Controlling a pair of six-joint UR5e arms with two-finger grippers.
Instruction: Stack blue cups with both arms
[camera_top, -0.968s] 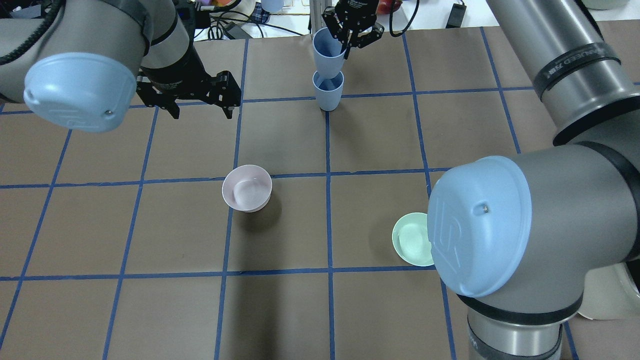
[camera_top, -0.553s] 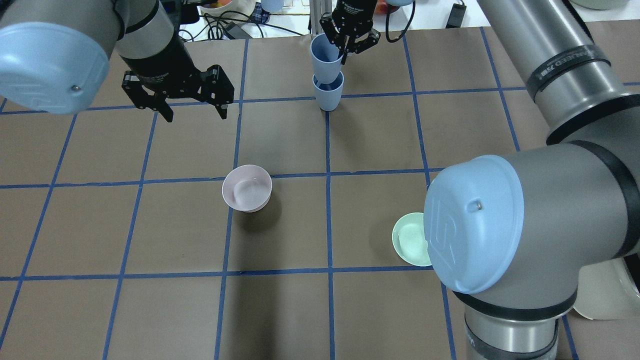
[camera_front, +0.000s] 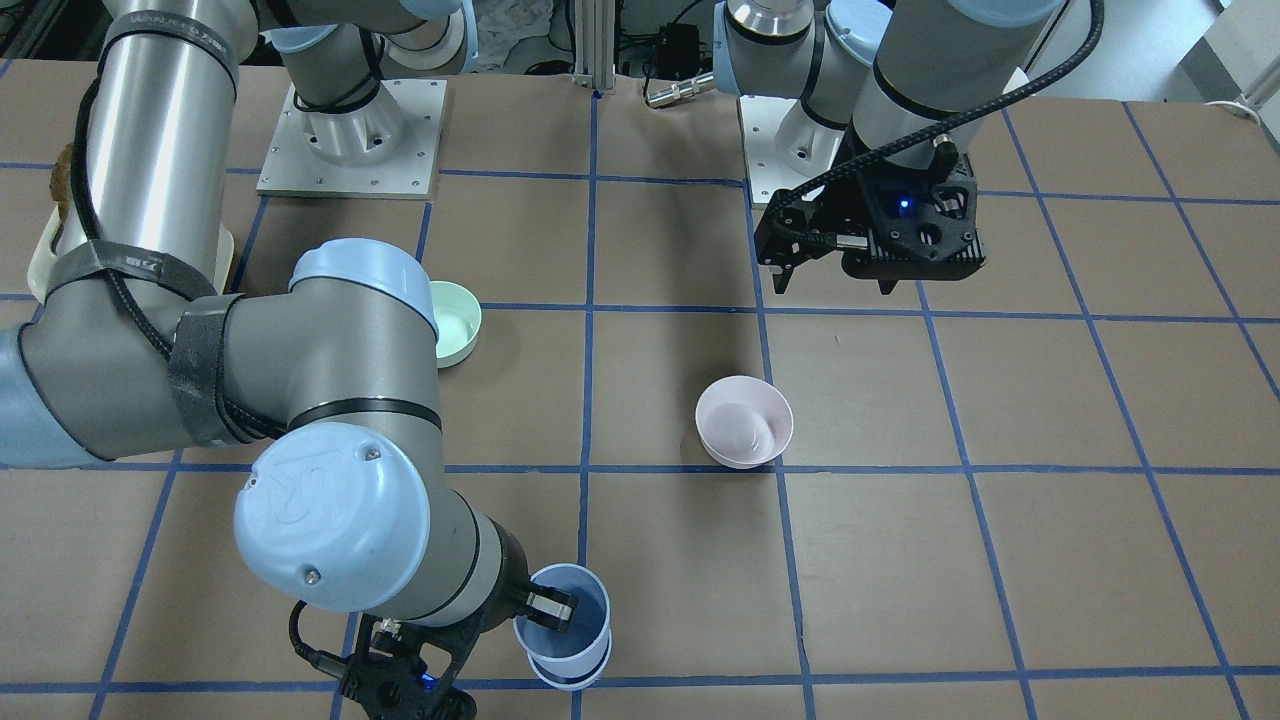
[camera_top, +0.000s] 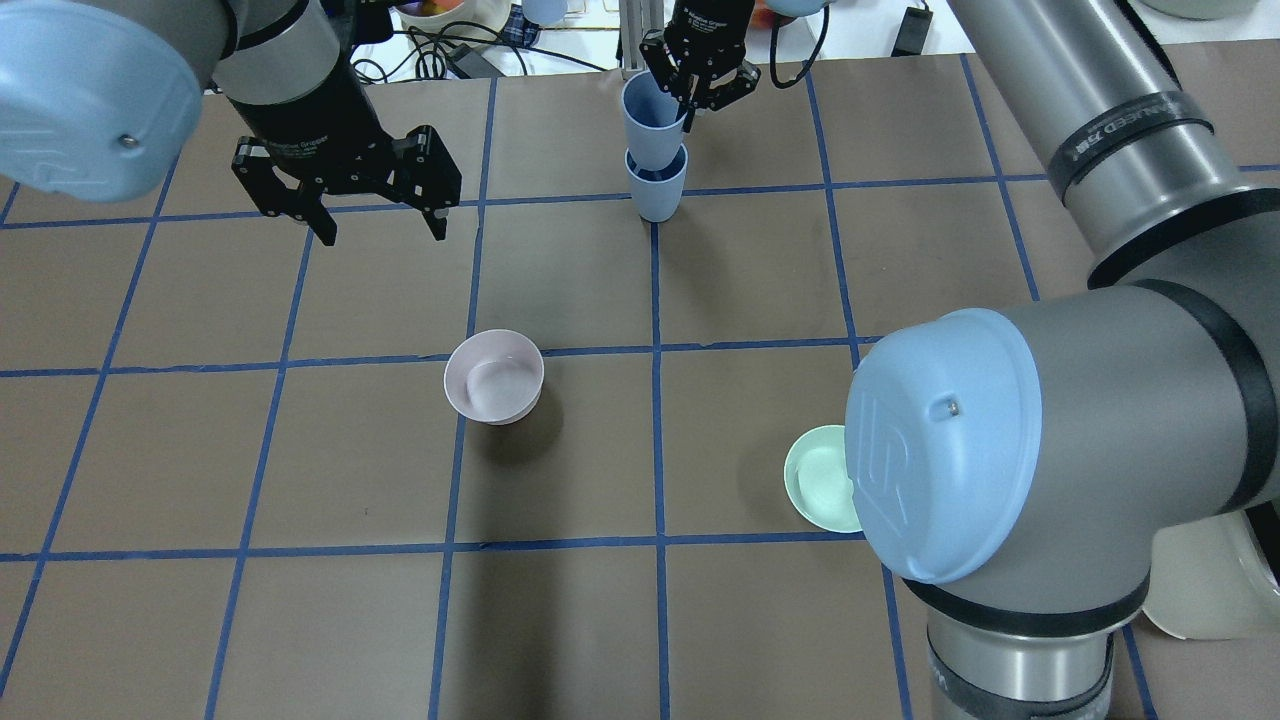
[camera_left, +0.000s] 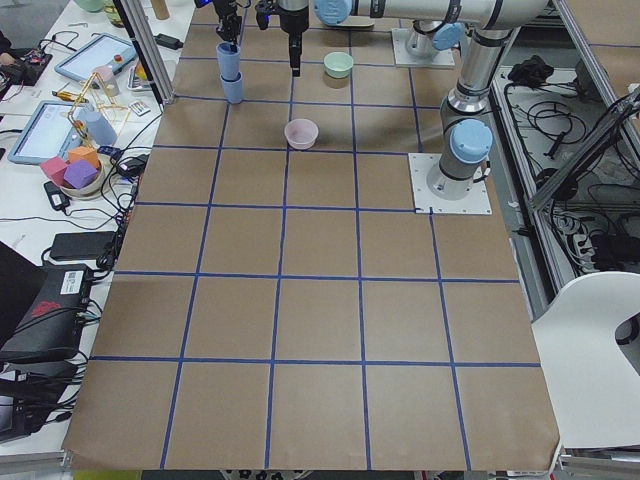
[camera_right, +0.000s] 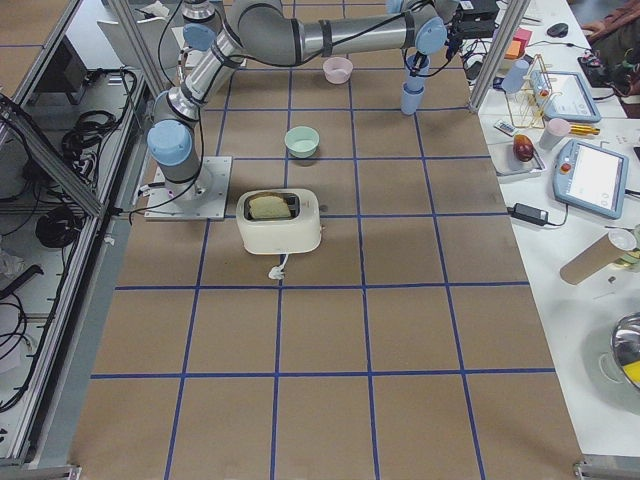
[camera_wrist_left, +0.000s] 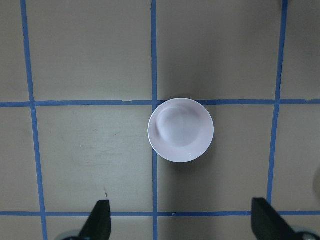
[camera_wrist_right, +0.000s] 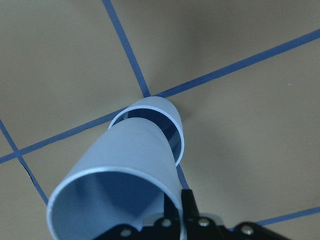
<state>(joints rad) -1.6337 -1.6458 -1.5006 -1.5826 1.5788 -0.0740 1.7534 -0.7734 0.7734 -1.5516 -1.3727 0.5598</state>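
Brown paper table (camera_top: 560, 270) with a blue tape grid. The right gripper (camera_top: 690, 100) is clamped on the rim of the upper blue cup (camera_top: 652, 125), one finger inside, one outside. That cup hangs tilted under the jaws, with its base poking into the mouth of the lower blue cup (camera_top: 657, 190), which stands on the table just below. The left gripper (camera_top: 383, 235) hovers with its jaws spread wide. The pink bowl (camera_top: 494, 377) sits on the table, lower down and apart from its fingertips. The mint bowl (camera_top: 822, 478) is well away from both sets of jaws.
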